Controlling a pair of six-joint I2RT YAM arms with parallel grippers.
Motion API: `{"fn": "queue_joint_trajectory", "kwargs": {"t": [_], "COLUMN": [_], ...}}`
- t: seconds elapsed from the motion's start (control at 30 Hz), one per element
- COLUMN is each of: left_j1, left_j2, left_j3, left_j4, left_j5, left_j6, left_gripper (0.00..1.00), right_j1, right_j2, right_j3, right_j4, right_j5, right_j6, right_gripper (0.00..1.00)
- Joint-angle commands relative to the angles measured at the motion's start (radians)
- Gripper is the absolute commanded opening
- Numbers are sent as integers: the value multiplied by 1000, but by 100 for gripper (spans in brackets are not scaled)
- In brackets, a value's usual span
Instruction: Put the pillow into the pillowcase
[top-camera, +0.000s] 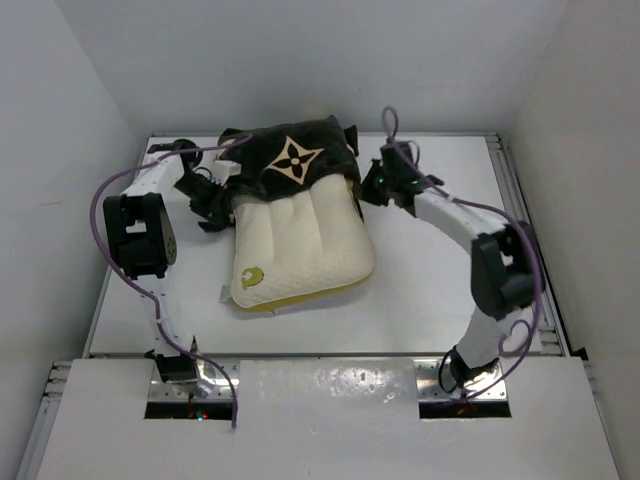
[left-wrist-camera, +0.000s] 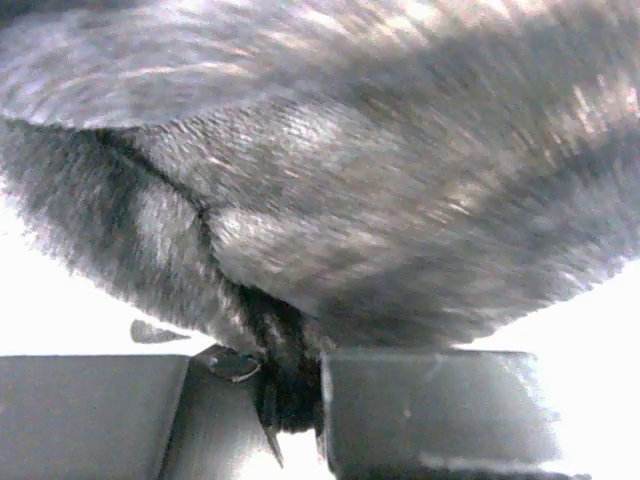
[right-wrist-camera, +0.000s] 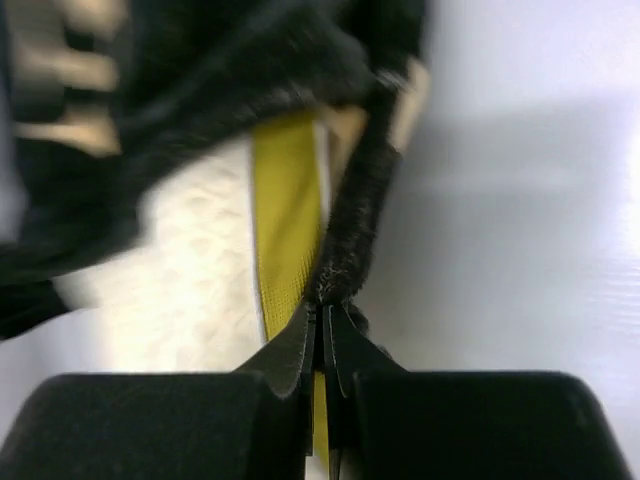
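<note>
Because the right pincer (right-wrist-camera: 322, 312) is clenched on only a thin fold of black hem, its jaws pressed almost together, its hold on the pillowcase (right-wrist-camera: 352, 225) looks slight. Just beside that hem sits the pillow (right-wrist-camera: 185, 255), its yellow-green band touching the plush where the opening wraps the corner. The left pincer (left-wrist-camera: 290, 385) appears to be grasping a bunch of the same fabric on the other side, though the close view is blurred and I cannot say how deep the cloth sits between its jaws.

From above, the case covers just the far end of the pillow. Most of the cream body, round logo included, lies bare on the counter (top-camera: 440, 290) toward the arms.

The likeliest failure is the hem slipping from the right pincer when the plush drags on the quilted surface. Nothing pins the pillow, so it may slide along the counter with the case instead of going in. An uneven pull could skew the opening and catch a corner.
</note>
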Motion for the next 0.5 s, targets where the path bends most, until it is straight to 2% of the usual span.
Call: {"fn": "queue_joint_trajectory", "kwargs": {"t": [0.0,0.03,0.13,0.2,0.33,0.47], "left_j1": [18,34,53,51,31,21], "left_j2": [-61,-82,-73,-35,40,103], "left_j3": [76,94,207,292,370,390], "left_j4": [-205,-207,-207,-207,-205,-205], "left_j5": [120,148,183,140,-5,-74], "left_j6": [86,82,16,-15,-75,-105], "left_gripper": [0,0,0,0,0,0], "right_j1": [-76,-92,-165,-235,-313,-334], "right_j2": [-232,-285,-333,-352,-376,-384], "right_j3": [124,155,167,131,-1,-35], "right_j4": [32,59,113,148,371,378], "right_j5": [-281,-348,-404,-438,-496,-453], "right_j6": [26,80,218,359,603,739], "right_gripper": [0,0,0,0,0,0]}}
